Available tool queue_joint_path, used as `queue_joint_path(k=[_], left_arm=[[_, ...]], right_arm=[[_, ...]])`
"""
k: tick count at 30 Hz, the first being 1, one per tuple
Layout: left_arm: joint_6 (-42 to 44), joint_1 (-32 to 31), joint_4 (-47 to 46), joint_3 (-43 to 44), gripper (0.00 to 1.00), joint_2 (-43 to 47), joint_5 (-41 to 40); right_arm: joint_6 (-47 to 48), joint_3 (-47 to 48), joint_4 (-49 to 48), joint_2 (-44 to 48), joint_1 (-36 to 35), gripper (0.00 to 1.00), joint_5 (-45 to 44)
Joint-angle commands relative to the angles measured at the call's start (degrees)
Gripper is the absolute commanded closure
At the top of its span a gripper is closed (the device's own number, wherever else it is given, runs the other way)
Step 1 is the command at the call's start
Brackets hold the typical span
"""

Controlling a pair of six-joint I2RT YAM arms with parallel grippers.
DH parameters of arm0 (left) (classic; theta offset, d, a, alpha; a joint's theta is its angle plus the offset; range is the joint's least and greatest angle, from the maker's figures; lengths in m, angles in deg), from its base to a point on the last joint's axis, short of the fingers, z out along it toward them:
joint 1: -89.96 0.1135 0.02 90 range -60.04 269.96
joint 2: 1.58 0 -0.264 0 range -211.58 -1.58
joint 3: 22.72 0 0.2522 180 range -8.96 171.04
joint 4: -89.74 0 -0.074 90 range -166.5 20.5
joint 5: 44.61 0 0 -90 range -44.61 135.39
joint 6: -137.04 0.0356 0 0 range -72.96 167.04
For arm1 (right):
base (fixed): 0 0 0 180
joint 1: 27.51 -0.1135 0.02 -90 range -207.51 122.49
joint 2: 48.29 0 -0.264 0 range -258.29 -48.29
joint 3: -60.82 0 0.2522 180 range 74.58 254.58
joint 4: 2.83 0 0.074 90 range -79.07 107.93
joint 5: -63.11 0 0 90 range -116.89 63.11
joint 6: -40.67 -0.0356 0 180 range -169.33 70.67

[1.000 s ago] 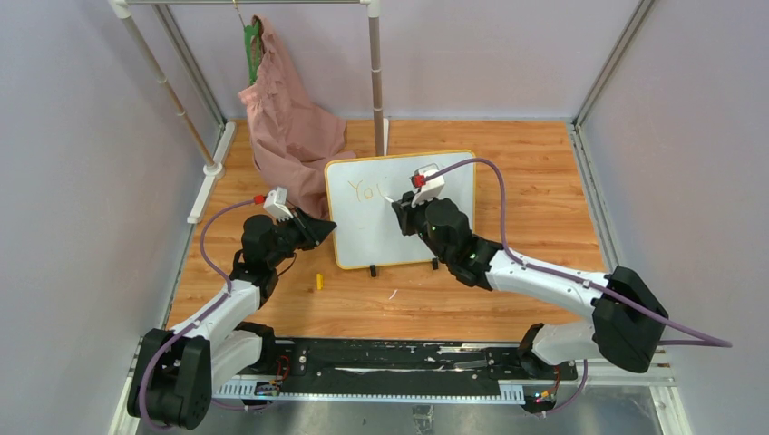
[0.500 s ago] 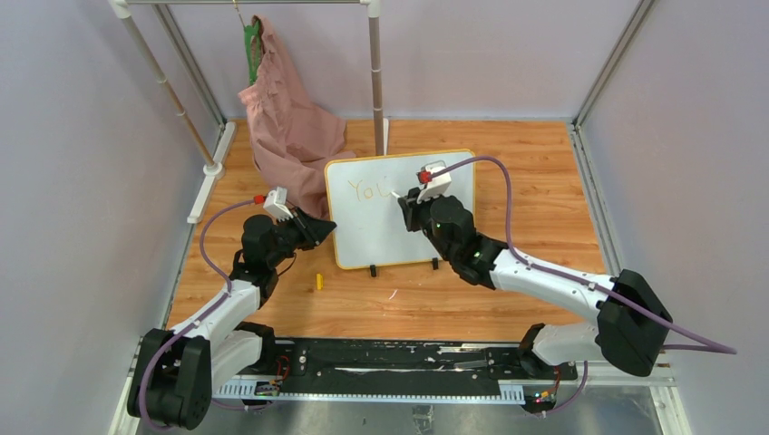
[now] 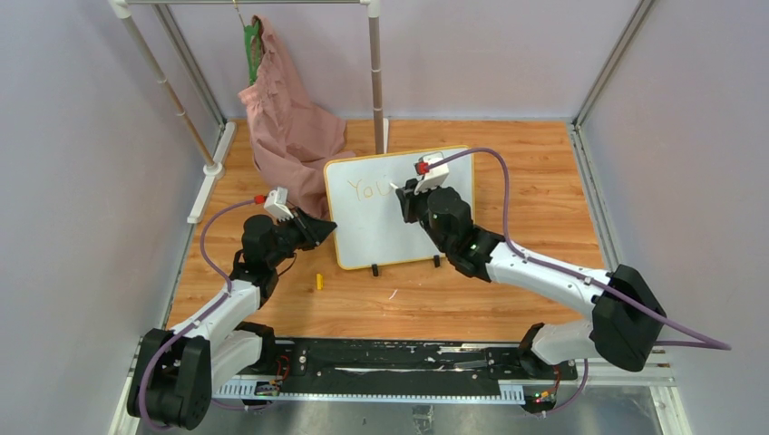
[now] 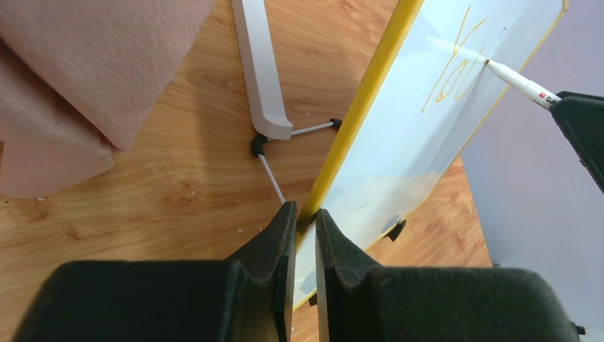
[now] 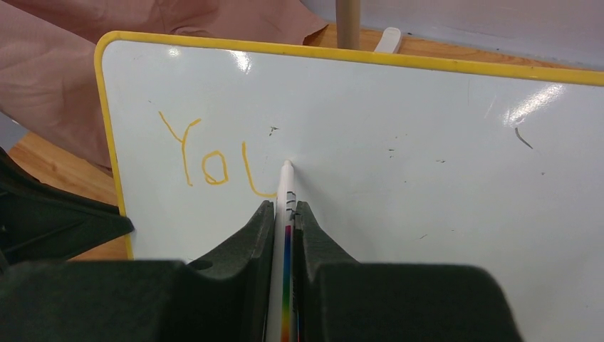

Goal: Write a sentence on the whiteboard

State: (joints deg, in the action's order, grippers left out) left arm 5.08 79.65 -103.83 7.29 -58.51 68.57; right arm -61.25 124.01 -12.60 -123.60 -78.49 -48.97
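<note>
The whiteboard (image 3: pixel 385 237), white with a yellow frame, stands tilted on the wooden table. Orange handwriting, the start of the sentence (image 5: pixel 211 159), reads "Yo" and a partly drawn third letter near the board's top left; it also shows in the top view (image 3: pixel 366 189). My left gripper (image 4: pixel 305 211) is shut on the board's left yellow edge (image 4: pixel 370 92). My right gripper (image 5: pixel 285 208) is shut on a white marker (image 5: pixel 286 187) with a rainbow stripe. The marker's tip touches the board just right of the last stroke. The left wrist view shows the marker (image 4: pixel 516 80) from the side.
A pink cloth (image 3: pixel 286 122) hangs from a green hanger on a white rack (image 3: pixel 375 72) behind the board. The rack's white foot (image 4: pixel 260 71) lies close to the board's back. A small yellow cap (image 3: pixel 319 281) lies on the table in front of the board.
My right gripper has moved up the board with the marker, and the third letter has grown. The left gripper has kept its hold on the board's edge.
</note>
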Motion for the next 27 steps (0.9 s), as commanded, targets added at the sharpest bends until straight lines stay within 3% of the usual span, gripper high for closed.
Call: queue_joint_path(k=[1,17,27], left_arm=[[0.43,-0.24,-1.14,-0.16,1.00,0.81,0.64],[0.59,-0.42,-1.14,-0.19,1.00,1.10,0.51],[0.55,-0.42,-1.14,-0.21,1.00,1.28,0.38]], right_arm=[[1.29,2.74,0.22,-1.30,1.13,1.00,-0.50],[1.27,3.85,-0.03,-1.25,1.76,1.00,-0.09],[-0.78,-2.41,3.64,10.35,1.76,1.00,1.32]])
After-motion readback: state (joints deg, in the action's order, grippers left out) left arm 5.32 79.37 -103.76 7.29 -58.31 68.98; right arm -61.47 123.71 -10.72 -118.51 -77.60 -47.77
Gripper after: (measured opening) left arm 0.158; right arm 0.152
